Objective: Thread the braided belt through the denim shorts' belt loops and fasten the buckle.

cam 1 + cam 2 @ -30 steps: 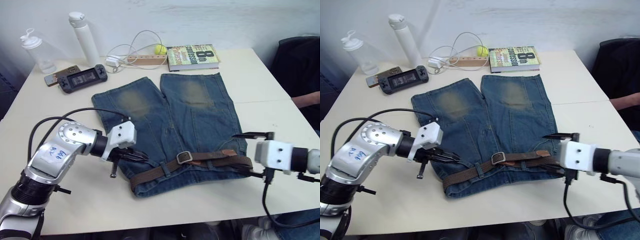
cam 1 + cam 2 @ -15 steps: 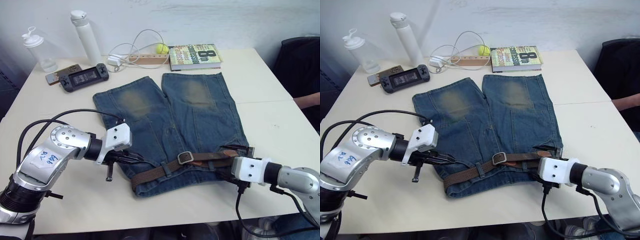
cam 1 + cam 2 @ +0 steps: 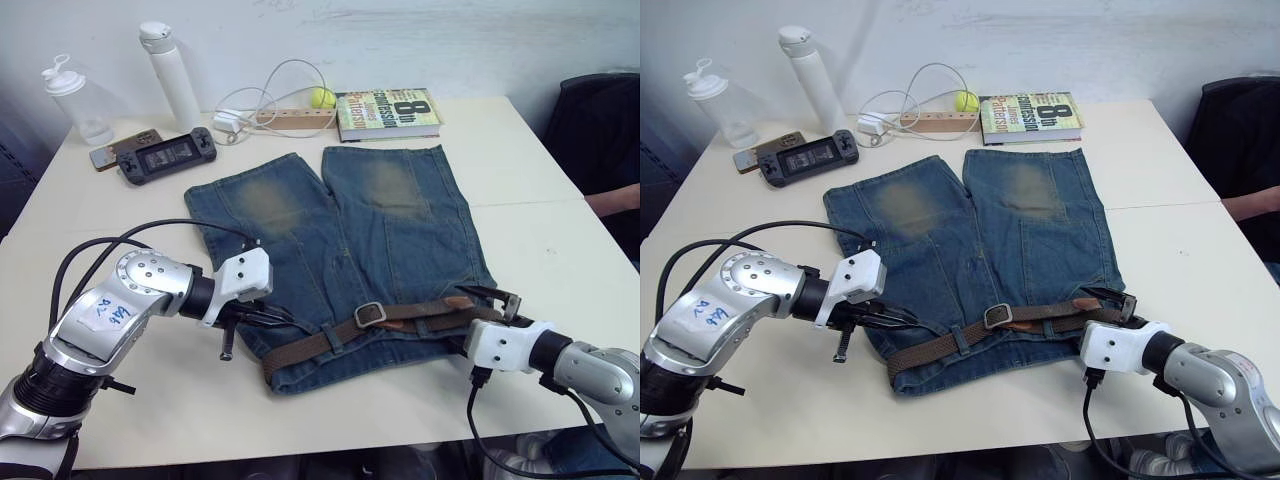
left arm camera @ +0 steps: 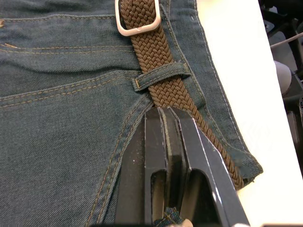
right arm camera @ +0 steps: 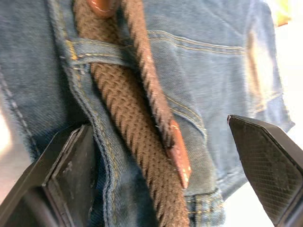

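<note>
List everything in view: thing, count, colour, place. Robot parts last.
table: 1, cream, under everything
denim shorts: 1, faded blue, centre, waistband nearest robot
braided belt: 1, dark brown, along waistband
buckle: 1, silver, mid-waistband
book: 1, far edge
tennis ball: 1, yellow, beside book
white cable: 1, far centre
handheld console: 1, dark, far left
bottles: 2, white and clear, far left
left gripper: shut, at waistband
right gripper: open, around belt tip
</note>
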Motion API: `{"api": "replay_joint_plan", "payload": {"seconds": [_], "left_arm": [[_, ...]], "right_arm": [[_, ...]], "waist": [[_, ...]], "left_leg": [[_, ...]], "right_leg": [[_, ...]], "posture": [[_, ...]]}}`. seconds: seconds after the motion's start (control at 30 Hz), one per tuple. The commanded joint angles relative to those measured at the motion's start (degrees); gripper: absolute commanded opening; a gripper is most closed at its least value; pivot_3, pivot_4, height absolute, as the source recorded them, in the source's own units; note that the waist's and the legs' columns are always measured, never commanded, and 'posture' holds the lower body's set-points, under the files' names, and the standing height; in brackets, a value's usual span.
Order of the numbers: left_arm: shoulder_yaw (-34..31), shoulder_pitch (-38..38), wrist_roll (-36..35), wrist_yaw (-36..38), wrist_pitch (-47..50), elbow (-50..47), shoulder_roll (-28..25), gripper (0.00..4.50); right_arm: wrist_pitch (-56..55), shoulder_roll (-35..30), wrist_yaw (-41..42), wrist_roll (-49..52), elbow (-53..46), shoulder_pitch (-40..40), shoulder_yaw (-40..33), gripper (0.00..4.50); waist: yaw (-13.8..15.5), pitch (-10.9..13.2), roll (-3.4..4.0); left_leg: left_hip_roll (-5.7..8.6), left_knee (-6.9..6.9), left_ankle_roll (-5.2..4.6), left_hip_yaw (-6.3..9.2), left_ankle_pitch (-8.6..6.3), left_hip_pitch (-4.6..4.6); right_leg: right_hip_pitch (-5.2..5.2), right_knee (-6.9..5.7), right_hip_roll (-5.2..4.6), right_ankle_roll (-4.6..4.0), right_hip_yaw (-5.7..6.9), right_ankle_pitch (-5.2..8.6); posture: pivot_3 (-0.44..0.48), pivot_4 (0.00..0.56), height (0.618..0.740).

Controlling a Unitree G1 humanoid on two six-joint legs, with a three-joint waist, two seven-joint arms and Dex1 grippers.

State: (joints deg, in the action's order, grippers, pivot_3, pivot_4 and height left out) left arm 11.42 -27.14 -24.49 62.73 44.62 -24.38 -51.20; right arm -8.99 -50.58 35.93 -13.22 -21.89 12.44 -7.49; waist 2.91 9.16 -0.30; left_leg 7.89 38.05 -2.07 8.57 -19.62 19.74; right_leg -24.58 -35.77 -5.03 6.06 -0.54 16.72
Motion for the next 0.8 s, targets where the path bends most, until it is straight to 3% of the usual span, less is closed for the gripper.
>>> {"api": "replay_joint_plan", "payload": {"seconds": [0.03,0.3,0.53,0.67,0.8], "left_arm": [[-0.61,-0.74,-0.14,0.28,-0.23,-1.14,-0.62,0.0],[-1.2,0.09,-0.48,-0.22,0.38,-1.31,-0.79,0.0],[-4.85,-0.24,-7.18,-1.74,7.01,-3.85,0.89,0.0],[-2.82,4.89,-6.4,-0.33,6.76,-10.96,-4.22,0.0],[-2.2,7.32,-5.61,-1.17,5.53,-13.08,-5.68,0.0]], "right_arm": [[-2.27,0.93,-2.91,-2.56,0.19,-0.12,-1.6,3.6],[-7.22,2.45,-6.98,-6.19,0.81,3.5,-2.21,0.06],[-7.3,2.98,-6.5,-6.64,2.07,1.86,-0.25,0.06],[-6.97,3.0,-5.8,-6.15,2.96,0.44,0.34,0.06],[-6.82,3.12,-5.29,-5.95,3.12,0.05,0.41,0.06]], "waist": [[0.0,0.0,0.0],[0.0,0.0,0.0],[-0.17,0.0,0.0],[-0.57,0.0,0.0],[-0.47,0.01,0.0]], "left_leg": [[0.0,0.0,0.0,0.0,0.0,0.0],[0.0,0.0,0.01,0.0,0.0,0.0],[-0.02,0.0,0.02,0.0,-0.01,-0.02],[-0.05,-0.02,0.04,-0.01,-0.02,-0.03],[-0.06,-0.06,0.07,-0.02,-0.03,-0.13]], "right_leg": [[0.0,0.0,0.0,0.0,0.0,0.0],[0.0,0.0,0.03,-0.01,-0.01,0.0],[-0.01,-0.03,0.09,-0.02,-0.07,0.01],[-0.02,-0.02,0.13,-0.05,-0.12,0.03],[0.02,-0.06,0.2,-0.08,-0.22,0.04]], "posture": [[0.0,0.15,0.74],[0.0,0.15,0.74],[0.0,0.15,0.74],[0.0,0.15,0.74],[0.0,0.15,0.74]]}}
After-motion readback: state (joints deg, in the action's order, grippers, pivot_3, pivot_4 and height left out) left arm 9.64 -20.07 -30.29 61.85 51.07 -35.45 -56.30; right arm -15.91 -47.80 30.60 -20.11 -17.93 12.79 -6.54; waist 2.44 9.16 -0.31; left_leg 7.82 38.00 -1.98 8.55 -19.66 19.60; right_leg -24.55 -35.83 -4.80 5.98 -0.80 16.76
